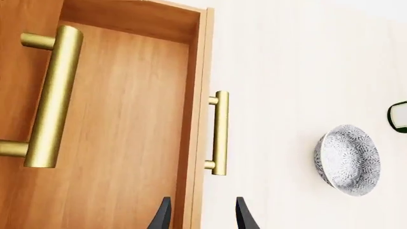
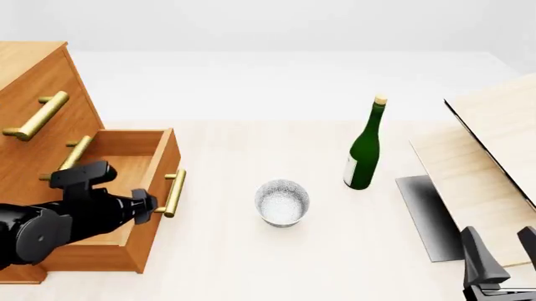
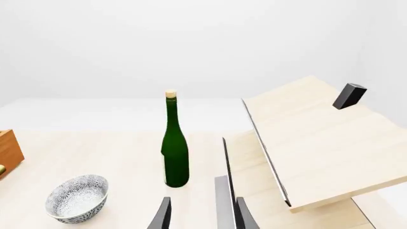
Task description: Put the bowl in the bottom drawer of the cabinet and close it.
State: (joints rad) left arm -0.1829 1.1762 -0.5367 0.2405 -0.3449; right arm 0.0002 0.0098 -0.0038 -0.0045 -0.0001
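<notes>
The speckled white-grey bowl [image 2: 282, 202] [image 1: 348, 160] [image 3: 77, 198] stands upright on the table, right of the cabinet [image 2: 34, 81]. The bottom drawer [image 2: 155, 238] [image 1: 127, 119] is pulled out and holds nothing. Its brass handle [image 2: 174, 191] [image 1: 219, 133] faces the bowl. My left gripper [image 2: 153, 205] [image 1: 203, 217] hovers open over the drawer's front panel, just short of the handle, holding nothing. At the near right edge, far from the bowl, my right gripper [image 2: 501, 248] [image 3: 203, 217] is open and holds nothing.
A green wine bottle [image 2: 364, 147] [image 3: 174, 148] stands right of the bowl. Pale wooden boards [image 2: 494, 125] [image 3: 318, 138] slope up at the right, over a dark grey panel [image 2: 427, 213]. The middle drawer's handle [image 1: 54, 95] overhangs the open drawer.
</notes>
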